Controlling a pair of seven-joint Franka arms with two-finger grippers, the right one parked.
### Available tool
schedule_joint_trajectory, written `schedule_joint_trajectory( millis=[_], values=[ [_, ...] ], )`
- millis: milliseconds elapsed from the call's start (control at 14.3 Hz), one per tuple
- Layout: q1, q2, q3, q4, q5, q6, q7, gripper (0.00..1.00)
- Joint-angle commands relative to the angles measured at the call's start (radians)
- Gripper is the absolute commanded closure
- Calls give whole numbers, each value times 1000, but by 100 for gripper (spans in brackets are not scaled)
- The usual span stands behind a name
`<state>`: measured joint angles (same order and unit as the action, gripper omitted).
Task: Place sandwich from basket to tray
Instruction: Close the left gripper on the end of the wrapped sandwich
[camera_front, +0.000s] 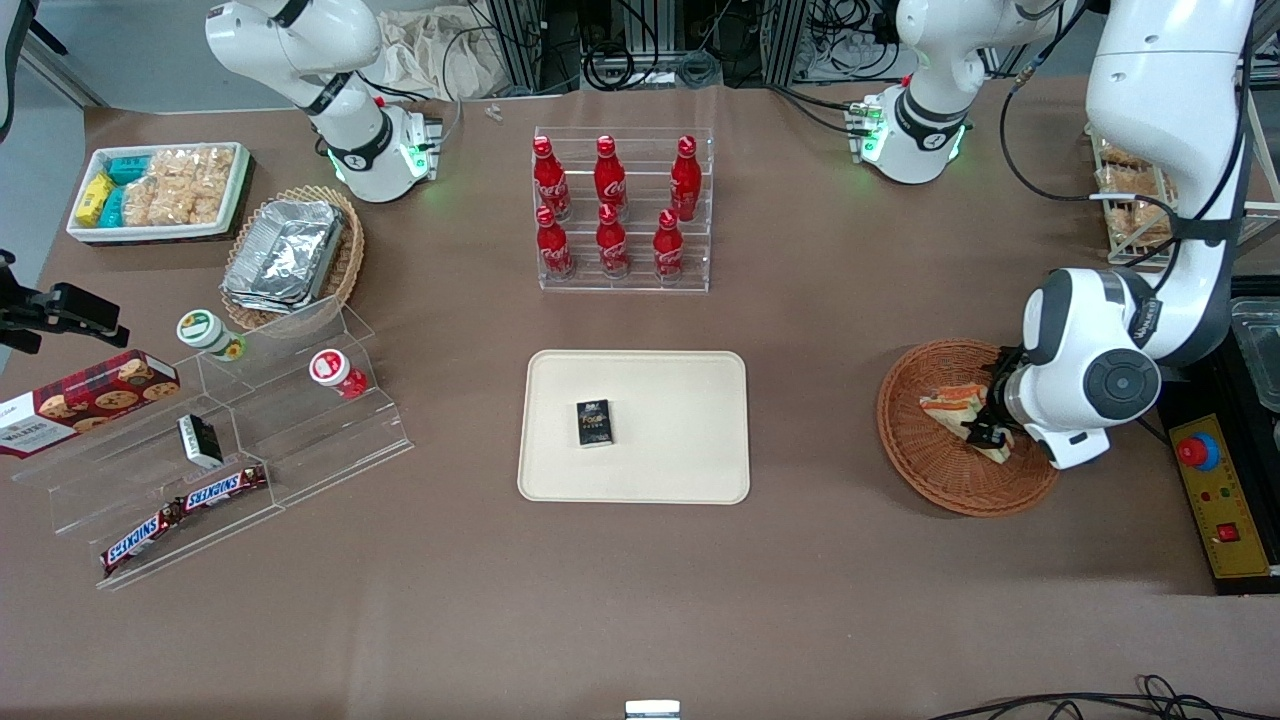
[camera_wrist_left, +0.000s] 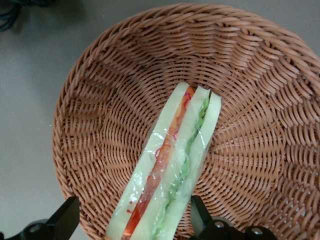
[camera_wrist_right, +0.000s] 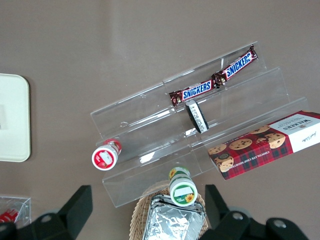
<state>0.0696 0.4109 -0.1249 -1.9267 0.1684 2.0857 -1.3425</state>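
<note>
The sandwich (camera_front: 950, 405), a wrapped wedge of white bread with orange and green layers, lies in the round reddish-brown wicker basket (camera_front: 935, 480) toward the working arm's end of the table. My left gripper (camera_front: 985, 432) is down in the basket, open, with one finger on each side of the sandwich. In the left wrist view the sandwich (camera_wrist_left: 175, 165) lies between the two black fingers (camera_wrist_left: 199, 214) on the basket's weave (camera_wrist_left: 100, 125); one finger is close against it, the other stands apart. The cream tray (camera_front: 680, 445) lies mid-table.
A small black box (camera_front: 594, 422) lies on the tray. A clear rack of red cola bottles (camera_front: 622, 210) stands farther from the camera than the tray. A yellow box with a red stop button (camera_front: 1215, 495) sits beside the basket. A clear stepped stand (camera_front: 230, 450) holds snacks at the parked arm's end.
</note>
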Motion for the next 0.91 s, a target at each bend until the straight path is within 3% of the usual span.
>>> schedule_joint_trajectory(
  millis=[0,70,140,419,628,837],
  values=[
    [1,22,-4,11,20,21,-49,37],
    [-1,20,-5,12,23,33,-72,94],
    [-1,14,-7,11,23,60,-79,100],
    [-11,0,-13,93,19,-5,-73,100],
    [-8,17,-80,309,8,-287,67,100],
    [-14,-1,-128,441,-30,-441,192,100]
  ],
)
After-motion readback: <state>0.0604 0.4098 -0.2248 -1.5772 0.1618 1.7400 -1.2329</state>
